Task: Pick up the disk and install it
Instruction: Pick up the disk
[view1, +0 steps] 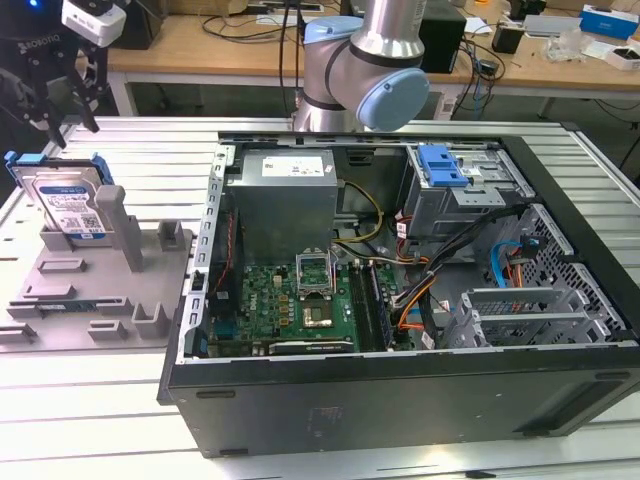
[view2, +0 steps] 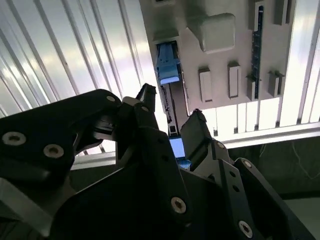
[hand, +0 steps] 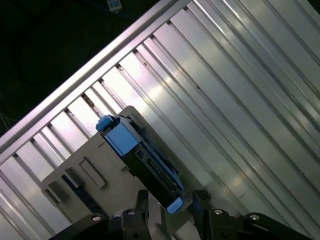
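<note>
The disk (view1: 66, 197), a silver hard drive in a blue carrier frame, stands on edge in a grey holder (view1: 95, 290) at the exterior view's left. My gripper (view1: 70, 130) hangs just above its top edge and is open. In both wrist views the disk (view2: 168, 70) (hand: 137, 155) shows edge-on, in line with the gap between my black fingers (view2: 197, 125) (hand: 141, 202). The gripper (view2: 171, 112) (hand: 170, 200) holds nothing, and the fingers stand a little apart from the disk's faces.
An open computer case (view1: 400, 400) lies on its side on the ribbed aluminium table (view1: 560, 150), with a grey power supply (view1: 285, 195), a motherboard and a drive cage with a blue latch (view1: 441, 165). The arm's base (view1: 370, 60) stands behind the case.
</note>
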